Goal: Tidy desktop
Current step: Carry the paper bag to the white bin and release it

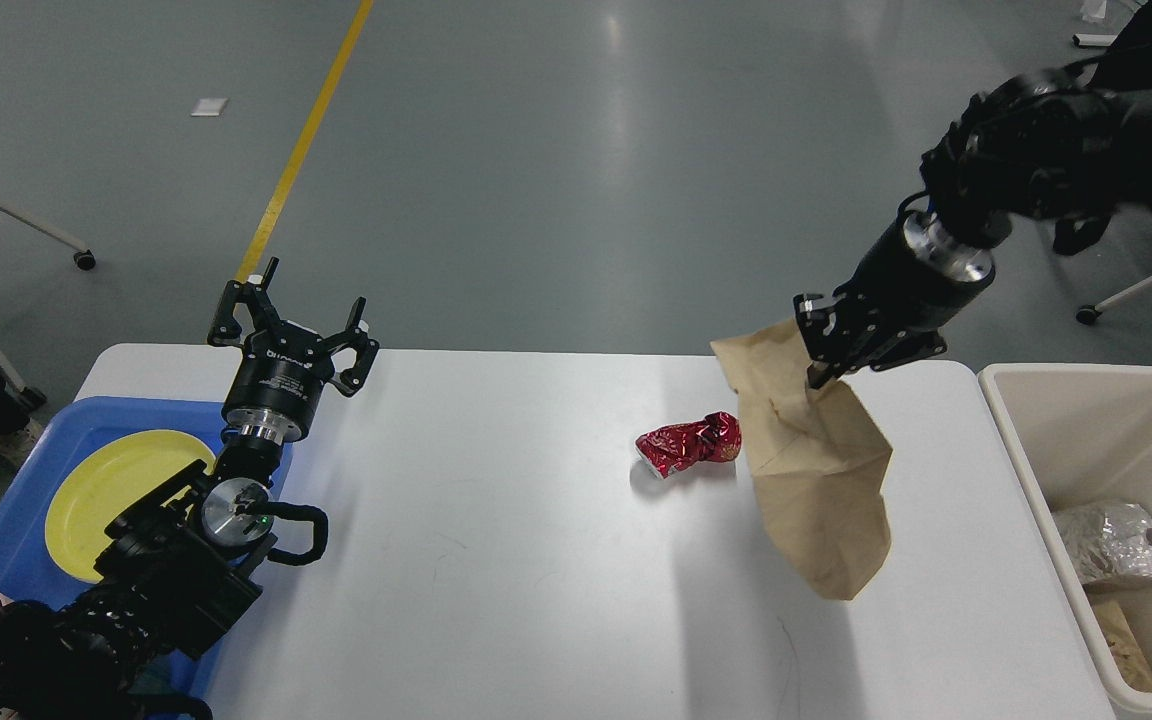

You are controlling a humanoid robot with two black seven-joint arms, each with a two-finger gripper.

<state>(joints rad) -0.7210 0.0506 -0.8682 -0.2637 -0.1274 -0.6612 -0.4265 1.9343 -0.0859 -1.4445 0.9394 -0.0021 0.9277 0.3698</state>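
Hanging above your worktop (496, 560), the bag (816, 480) is pinched in the right gripper (821, 365); left gripper (291, 318) jaws spread wide, empty.

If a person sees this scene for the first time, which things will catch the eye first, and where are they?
First comes the brown paper bag, hanging in the air from the right gripper above the right side of the desktop. Next is the crumpled red wrapper, lying just left of the bag. At far left a yellow plate sits in a blue tray, with the left gripper open above the tray's far corner.
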